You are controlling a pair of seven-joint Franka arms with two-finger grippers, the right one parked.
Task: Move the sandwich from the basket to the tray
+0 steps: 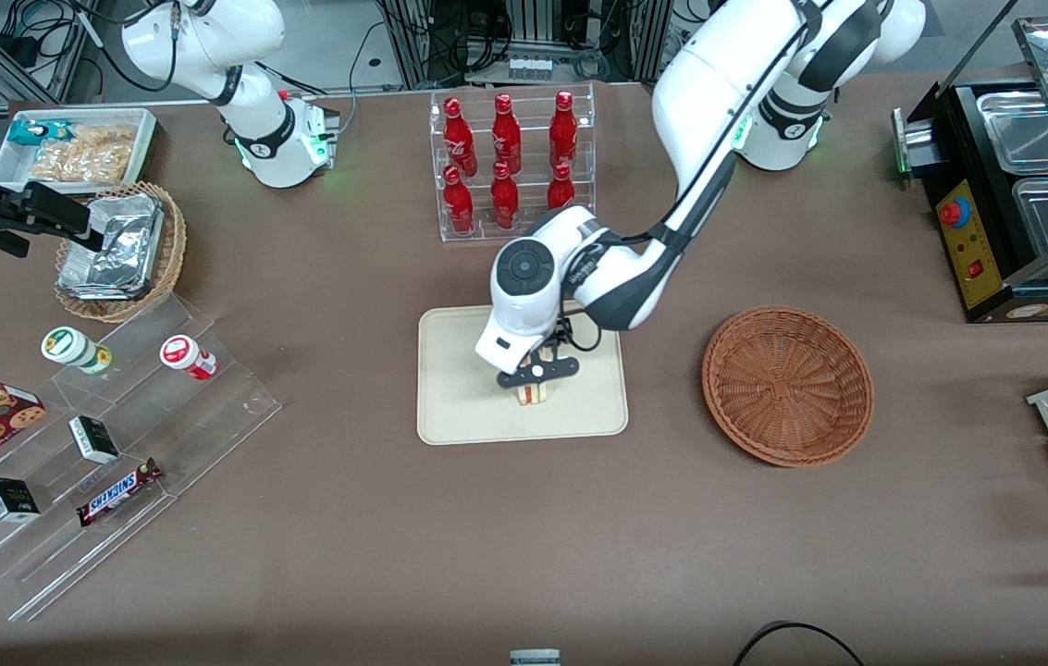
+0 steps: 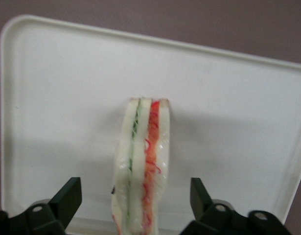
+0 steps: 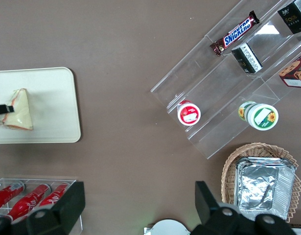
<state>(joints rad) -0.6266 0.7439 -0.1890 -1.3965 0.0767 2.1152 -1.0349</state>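
Note:
The sandwich (image 1: 533, 395) (image 2: 143, 161) (image 3: 18, 110) stands on its edge on the cream tray (image 1: 459, 388) (image 2: 67, 98) (image 3: 52, 98), its green and red filling layers showing. My left gripper (image 1: 537, 375) (image 2: 135, 193) hangs directly over it, open. One black finger (image 2: 69, 196) and the other finger (image 2: 199, 193) sit on either side of the wedge, with a clear gap between each and the bread. The reddish-brown basket (image 1: 787, 384) lies beside the tray, toward the working arm's end of the table, with nothing in it.
A clear rack of red bottles (image 1: 510, 166) stands farther from the front camera than the tray. Toward the parked arm's end are a stepped acrylic shelf with snacks (image 1: 117, 435), a tan basket of foil packets (image 1: 121, 250) and a white bin (image 1: 75, 148). A food warmer (image 1: 1014, 185) stands at the working arm's end.

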